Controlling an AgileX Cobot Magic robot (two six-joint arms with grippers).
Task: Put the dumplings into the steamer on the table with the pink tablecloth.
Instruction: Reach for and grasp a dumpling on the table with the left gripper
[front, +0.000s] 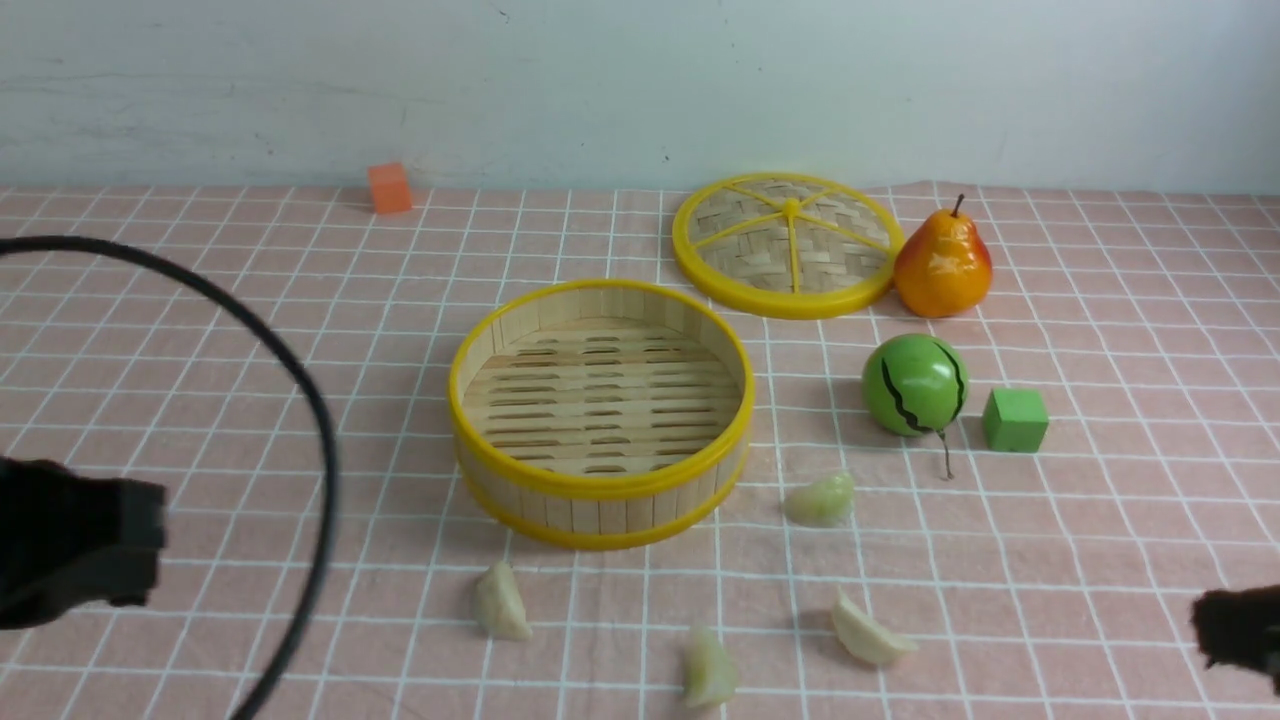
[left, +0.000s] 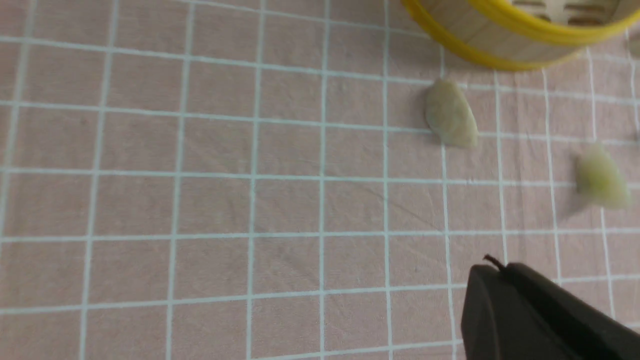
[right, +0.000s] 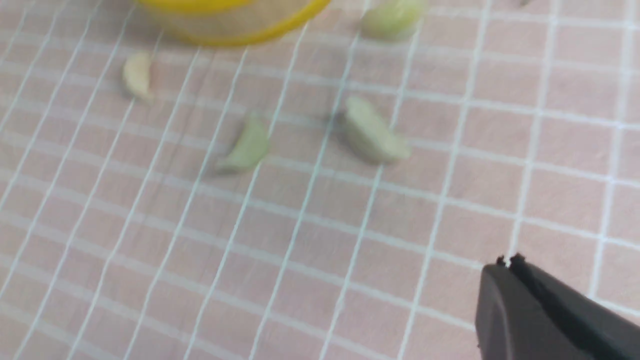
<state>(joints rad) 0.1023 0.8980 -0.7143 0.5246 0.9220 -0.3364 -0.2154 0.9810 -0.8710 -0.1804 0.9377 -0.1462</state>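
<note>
Pink tablecloth (front: 200, 400) with a thin white grid covers the whole table (front: 1150, 300), running back to a plain pale wall (front: 640, 80) with faint scuffs; the cloth lies mostly flat, with slight wrinkles near the green ball (front: 914, 385). Steamer (front: 600, 500) sits upright near the table's centre, its slatted floor bare. All four dumplings (front: 821, 500) lie on the cloth outside it: one just beside its front-right wall, one (front: 502, 600) in front of its near-left edge, one (front: 709, 668) further forward near the front edge of the view, and one (front: 868, 630) to the right of that. Woven yellow-rimmed lid (front: 788, 245) lies flat behind and to the right of the steamer, touching or nearly touching an orange-yellow pear (front: 942, 265) on its right. Green ball stands in front of the pear, with a green cube (front: 1015, 420) just beside it. An orange cube (front: 389, 187) sits alone at the far edge by the wall. A black cable (front: 300, 400) arcs over the left side. Left gripper (left: 500, 270) is raised at the front left, well apart from the steamer — fingertips pressed together, nothing held. Right gripper (right: 507, 262) is at the front-right corner — tips likewise together and holding nothing, with the dumplings spread on the cloth ahead of it.
</note>
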